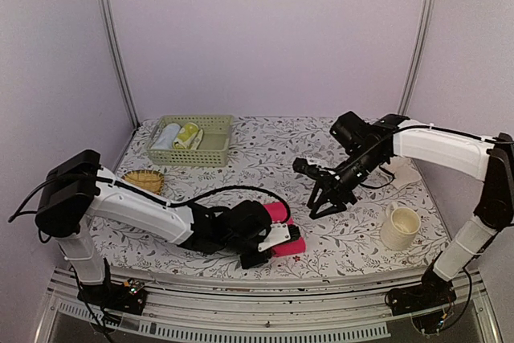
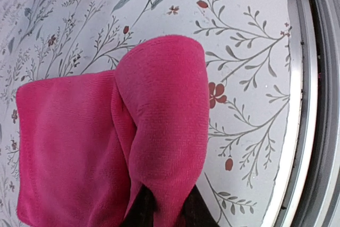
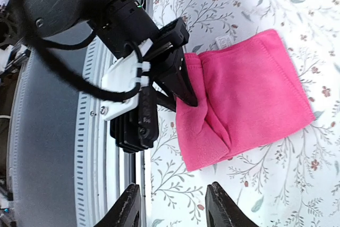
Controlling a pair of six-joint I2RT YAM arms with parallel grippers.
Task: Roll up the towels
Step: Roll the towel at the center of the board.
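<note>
The bright pink towel lies folded near the table's front edge, around the middle. One end is doubled over into a thick raised fold. My left gripper is shut on that fold, and its dark fingers pinch the cloth from both sides. In the right wrist view the pink towel shows its small white tag, with the left gripper on its near end. My right gripper hangs open and empty above the table, right of the towel. A bit of white cloth shows behind my right forearm.
A pale green basket with rolled cloths stands at the back left. A woven straw mat lies beside my left arm. A cream mug stands at the front right. The table's metal front rail runs close to the towel.
</note>
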